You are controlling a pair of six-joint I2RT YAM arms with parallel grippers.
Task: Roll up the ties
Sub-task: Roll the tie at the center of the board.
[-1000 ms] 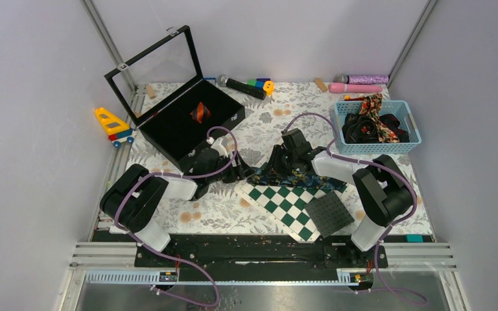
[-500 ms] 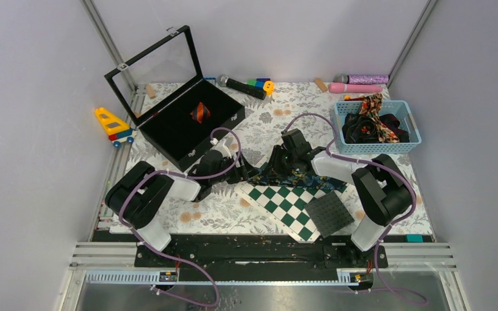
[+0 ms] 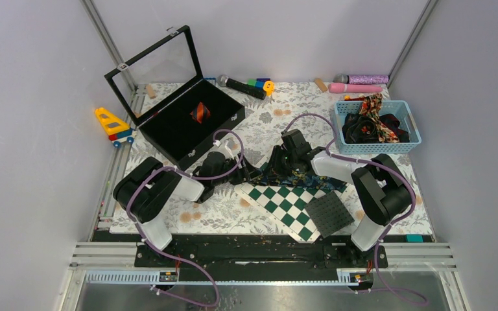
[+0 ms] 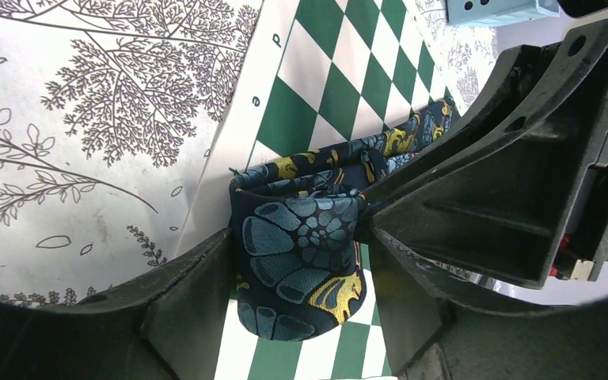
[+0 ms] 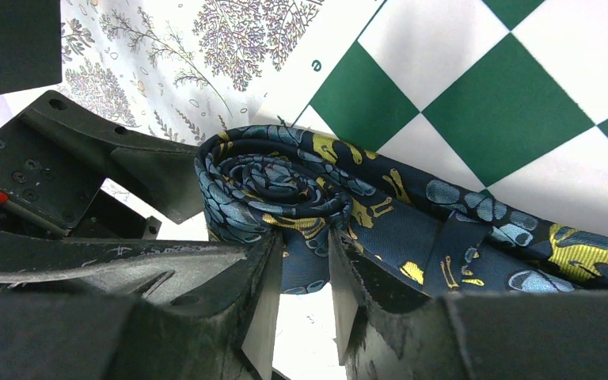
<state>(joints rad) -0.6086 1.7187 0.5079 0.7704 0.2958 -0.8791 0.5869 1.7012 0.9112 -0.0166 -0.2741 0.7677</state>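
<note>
The left gripper [image 4: 297, 273] is straddling the rolled end of the navy floral tie [image 4: 301, 253], its fingers touching the roll's sides at the chessboard's [image 3: 285, 201] left corner; the right gripper [image 5: 301, 297] is pinching the same roll, the tail trailing right across the chessboard

Even, bright white light falls from above in the overhead view, leaving only soft, short shadows under the arms on the worktop [image 3: 188, 217]. The open case's glass lid [image 3: 162, 61] shows a pale sheen. Both wrist views are sharp on the rolled tie [image 4: 297, 261] and chequered board [image 5: 507, 95], while the dark claw bodies nearest the lens look soft and murky.
</note>
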